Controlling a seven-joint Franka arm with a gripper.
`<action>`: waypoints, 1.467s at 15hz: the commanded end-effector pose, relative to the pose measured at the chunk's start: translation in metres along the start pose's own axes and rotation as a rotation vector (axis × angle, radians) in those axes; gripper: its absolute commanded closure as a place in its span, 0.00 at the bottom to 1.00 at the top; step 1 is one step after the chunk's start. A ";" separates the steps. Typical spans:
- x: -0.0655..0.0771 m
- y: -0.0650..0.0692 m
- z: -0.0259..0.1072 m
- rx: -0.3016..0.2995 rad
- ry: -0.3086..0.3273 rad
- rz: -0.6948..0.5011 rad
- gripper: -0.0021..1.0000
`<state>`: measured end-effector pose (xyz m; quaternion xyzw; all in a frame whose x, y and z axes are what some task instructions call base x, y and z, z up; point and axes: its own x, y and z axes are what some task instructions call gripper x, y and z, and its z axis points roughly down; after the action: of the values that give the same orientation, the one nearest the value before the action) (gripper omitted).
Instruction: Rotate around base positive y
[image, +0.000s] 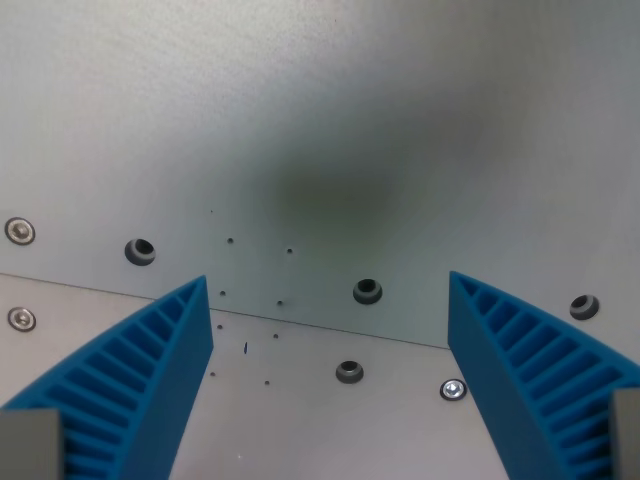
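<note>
My gripper (328, 288) stands open over a grey metal table. Its two blue ribbed fingers (150, 370) rise from the bottom corners of the wrist view, one at the left and one at the right (525, 360). Nothing lies between them. Under the gap runs a seam (300, 326) between two table plates, slanting slightly down toward the wrist view's right. A dark soft shadow falls on the plate above the fingers.
The grey metal table (330, 120) carries several bolt holes (367, 291) and screw heads (19, 231) along the seam. Small dark specks dot the plate between the fingers.
</note>
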<state>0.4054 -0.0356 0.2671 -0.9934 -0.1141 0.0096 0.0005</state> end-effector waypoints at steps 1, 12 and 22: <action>0.000 0.000 -0.002 0.001 -0.005 -0.001 0.00; 0.000 0.000 -0.002 0.030 -0.130 -0.001 0.00; 0.000 0.000 -0.002 0.056 -0.244 0.000 0.00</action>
<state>0.3978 -0.0355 0.2630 -0.9923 -0.1137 0.0489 0.0069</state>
